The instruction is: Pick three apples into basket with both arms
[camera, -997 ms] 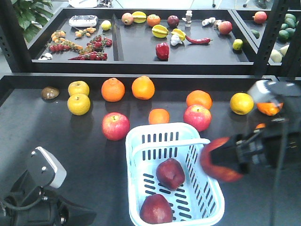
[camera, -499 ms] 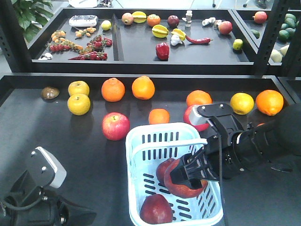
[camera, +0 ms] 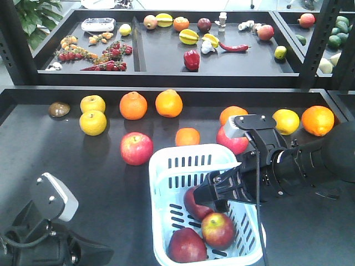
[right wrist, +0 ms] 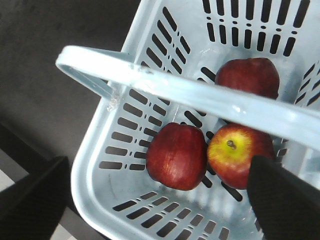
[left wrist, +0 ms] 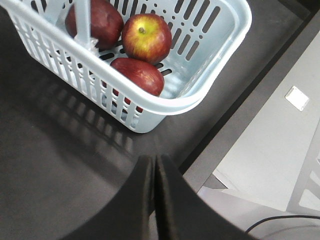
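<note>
The pale blue basket [camera: 161, 172] stands at the table's front centre. Three apples lie in it: a dark maroon one [camera: 186, 245] at the front, a second maroon one [camera: 193, 204] partly hidden behind my right gripper, and a red one with a yellow-green blush [camera: 218, 230]. My right gripper [camera: 215, 195] hovers over the basket, open and empty. In the right wrist view its gripper [right wrist: 157, 200] frames the maroon apple [right wrist: 176, 156] and the blushed apple [right wrist: 237, 152] under the handle [right wrist: 175, 85]. My left gripper [left wrist: 154, 175] is shut and empty beside the basket [left wrist: 200, 100].
Two pinkish-red apples [camera: 136, 148] [camera: 233, 138], several oranges [camera: 133, 105] [camera: 187, 137] [camera: 318, 120] and yellow fruits [camera: 92, 123] [camera: 285, 121] lie behind the basket. A raised shelf [camera: 166, 77] of produce stands at the back. The table's front edge [left wrist: 240, 115] is close to the basket.
My right gripper swung in from the right with the blushed apple, lowered it into the basket and let go. The apple now lies beside the two maroon ones. The left arm stayed still.
</note>
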Controlling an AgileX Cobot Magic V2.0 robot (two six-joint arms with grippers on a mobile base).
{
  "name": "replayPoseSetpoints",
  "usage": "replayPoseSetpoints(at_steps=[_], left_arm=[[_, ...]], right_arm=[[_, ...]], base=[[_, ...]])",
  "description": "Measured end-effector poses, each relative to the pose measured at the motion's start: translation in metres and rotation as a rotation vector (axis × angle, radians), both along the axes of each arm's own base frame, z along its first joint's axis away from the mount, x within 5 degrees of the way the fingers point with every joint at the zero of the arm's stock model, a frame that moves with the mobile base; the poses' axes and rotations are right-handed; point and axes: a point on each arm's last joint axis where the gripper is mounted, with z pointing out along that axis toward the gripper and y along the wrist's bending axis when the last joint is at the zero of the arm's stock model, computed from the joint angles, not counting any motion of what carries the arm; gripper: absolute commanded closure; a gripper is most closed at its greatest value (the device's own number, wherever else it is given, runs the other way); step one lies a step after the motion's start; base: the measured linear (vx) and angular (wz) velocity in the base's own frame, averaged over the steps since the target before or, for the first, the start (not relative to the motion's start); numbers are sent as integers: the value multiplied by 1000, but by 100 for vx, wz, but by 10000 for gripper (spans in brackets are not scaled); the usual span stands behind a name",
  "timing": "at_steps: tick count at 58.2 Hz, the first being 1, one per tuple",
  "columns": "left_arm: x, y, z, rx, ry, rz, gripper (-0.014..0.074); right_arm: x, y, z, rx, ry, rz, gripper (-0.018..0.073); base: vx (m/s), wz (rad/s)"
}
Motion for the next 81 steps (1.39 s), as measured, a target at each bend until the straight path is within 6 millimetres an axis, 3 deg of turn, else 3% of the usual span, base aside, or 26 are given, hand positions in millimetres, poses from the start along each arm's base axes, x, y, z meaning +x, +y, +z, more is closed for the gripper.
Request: replayPoseSetpoints(at_steps=[6,17,29,35,45,55,81], left_arm=[[0,0,0,0,0,0,602],[0,0,0,0,0,0,602],[0,0,0,0,0,0,602],[0,0,0,0,0,0,602],[0,0,0,0,0,0,602],[0,0,0,0,0,0,602],[0,0,0,0,0,0,602]], right_arm=[[0,0,0,-9,-9,20,149],[-16,-7,18,-37,-68,101,578],[-59,-30,59,-86,-212,172,568],[-88,-45,67,-86,-303,169,567],[-132,-73,29,-132,-386,136,567],[-156,-91,-9,-188,-441,108,567],[-168,-97,-12,-158,-527,78,567]], base=[[0,0],[0,0],[0,0],[0,0],[0,0],[0,0],[0,0]])
